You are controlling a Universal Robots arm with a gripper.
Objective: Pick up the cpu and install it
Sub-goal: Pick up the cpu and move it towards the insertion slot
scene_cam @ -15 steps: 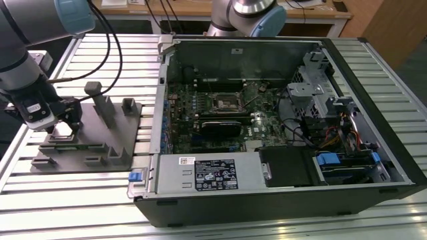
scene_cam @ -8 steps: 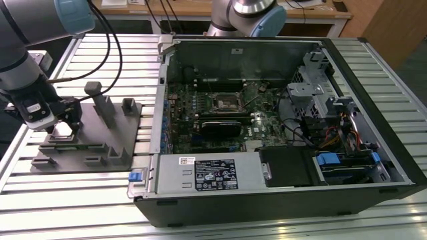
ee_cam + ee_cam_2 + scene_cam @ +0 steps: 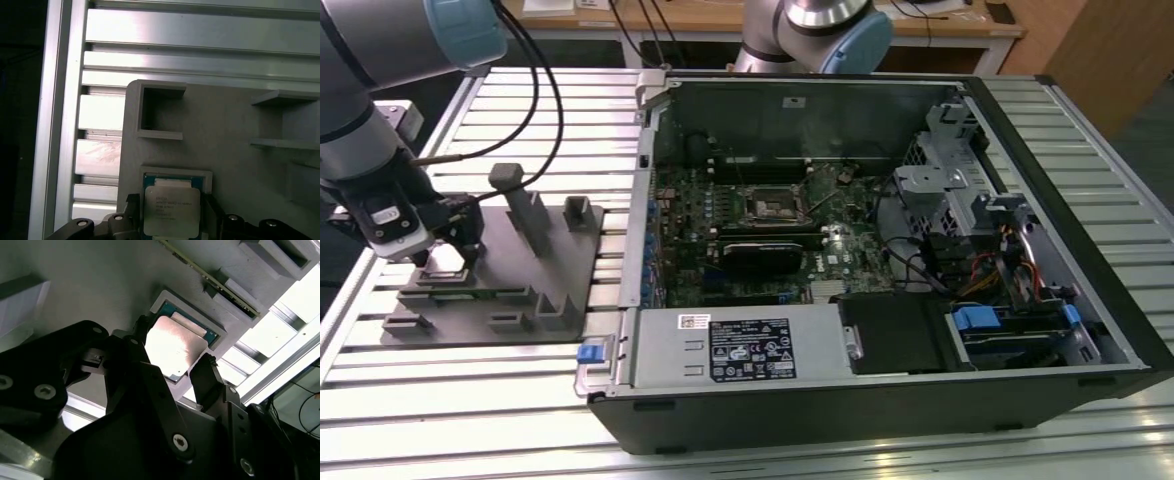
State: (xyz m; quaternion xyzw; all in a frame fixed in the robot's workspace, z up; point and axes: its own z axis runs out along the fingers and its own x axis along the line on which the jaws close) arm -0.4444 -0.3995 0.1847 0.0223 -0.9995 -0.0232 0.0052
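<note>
The cpu (image 3: 172,347), a small flat square with a silvery top and a green border, lies in a shallow square recess of the grey fixture plate (image 3: 507,300) at the exterior view's left. My gripper (image 3: 447,262) is lowered onto that recess. In both wrist views its black fingers (image 3: 142,332) stand on two opposite sides of the cpu (image 3: 170,210) and are open around it. The chip looks level with the recess. The black square socket (image 3: 771,205) sits on the motherboard inside the open computer case, well to the exterior view's right of the gripper.
Grey fixture blocks (image 3: 527,205) rise from the plate just beside the gripper. The open computer case (image 3: 881,250) lies on the slatted aluminium table (image 3: 454,400), with cables and a drive cage inside. A second robot arm's base (image 3: 821,30) stands behind the case.
</note>
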